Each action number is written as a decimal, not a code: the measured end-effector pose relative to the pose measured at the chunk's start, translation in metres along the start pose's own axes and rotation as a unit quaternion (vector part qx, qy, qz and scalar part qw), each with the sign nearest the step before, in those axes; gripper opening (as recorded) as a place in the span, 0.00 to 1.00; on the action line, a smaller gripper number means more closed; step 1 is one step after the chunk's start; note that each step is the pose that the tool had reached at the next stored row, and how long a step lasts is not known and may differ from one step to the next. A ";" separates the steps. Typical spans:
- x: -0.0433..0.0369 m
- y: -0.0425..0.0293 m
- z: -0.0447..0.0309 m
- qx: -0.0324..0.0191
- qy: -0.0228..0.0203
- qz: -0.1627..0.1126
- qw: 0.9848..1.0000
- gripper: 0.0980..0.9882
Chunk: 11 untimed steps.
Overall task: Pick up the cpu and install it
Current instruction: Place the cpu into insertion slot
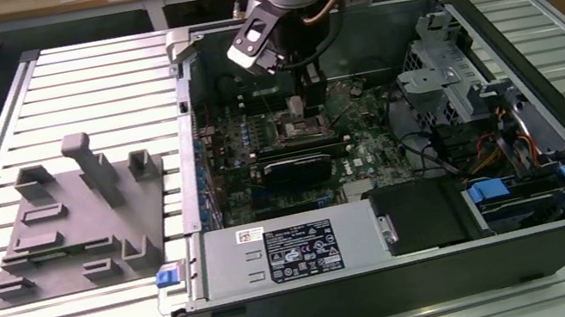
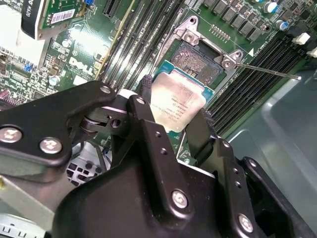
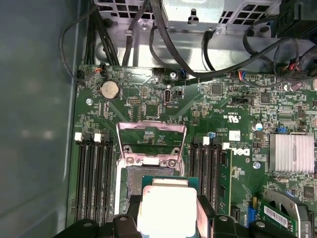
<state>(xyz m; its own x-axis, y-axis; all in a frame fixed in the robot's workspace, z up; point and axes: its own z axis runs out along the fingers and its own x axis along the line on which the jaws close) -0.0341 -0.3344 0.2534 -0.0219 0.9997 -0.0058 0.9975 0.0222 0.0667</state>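
My gripper (image 1: 302, 101) reaches down inside the open computer case, right over the dark square socket (image 1: 295, 128) on the green motherboard. In both wrist views it is shut on the cpu (image 2: 176, 101), a thin square chip with a silvery top. One black finger (image 2: 145, 87) presses one edge and the other finger (image 2: 204, 124) the opposite edge. The cpu (image 3: 166, 210) hangs just above and partly over the socket (image 2: 198, 59), tilted a little, and is apart from it. The socket's metal cover (image 3: 151, 141) stands flipped open.
The socket's thin lever (image 2: 267, 71) sticks out sideways. Memory slots (image 3: 94, 168) flank the socket. A black fan block (image 1: 302, 168) sits close by, with the power supply (image 1: 287, 249) and drive cage (image 1: 455, 76) around it. A grey plastic tray (image 1: 73, 221) lies on the slatted table at the exterior view's left.
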 end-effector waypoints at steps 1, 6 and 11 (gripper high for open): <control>0.0000 -0.0001 0.0007 0.000 0.000 0.000 1.000 0.48; 0.0020 -0.0003 0.0055 0.000 0.000 0.004 1.000 0.48; 0.0030 -0.0010 0.0130 0.000 0.000 -0.002 1.000 0.48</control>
<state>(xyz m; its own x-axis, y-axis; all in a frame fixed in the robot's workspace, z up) -0.0343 -0.3315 0.2404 -0.0263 0.9996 -0.0058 0.9974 0.0267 0.0667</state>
